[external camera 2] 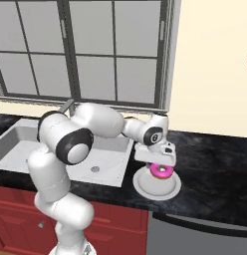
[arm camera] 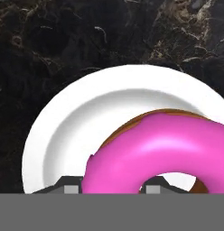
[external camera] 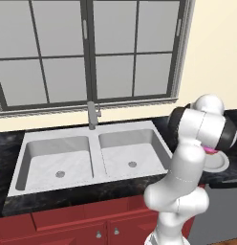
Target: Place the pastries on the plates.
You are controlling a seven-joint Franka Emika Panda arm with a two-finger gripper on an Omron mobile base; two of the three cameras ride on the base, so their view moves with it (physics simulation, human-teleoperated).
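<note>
Place: I'm looking at a home kitchen, rendered rather than real.
Sink: a double-basin pale marbled sink (external camera: 87, 160) is set into the counter, with a faucet (external camera: 93, 115) at its back edge.
Counter: I see a black marbled stone countertop (external camera 2: 215, 174) running along the wall.
Cabinets: red cabinet fronts (external camera: 68, 225) with small round knobs sit below the sink.
Window: a large dark-framed window (external camera: 87, 48) with many panes sits above the sink, in a cream wall (external camera 2: 215, 64).
Tableware: a greyish-white plate (external camera 2: 156, 188) lies on the counter beside the sink, with a pink-frosted pastry (external camera 2: 161, 171) over it.
</note>
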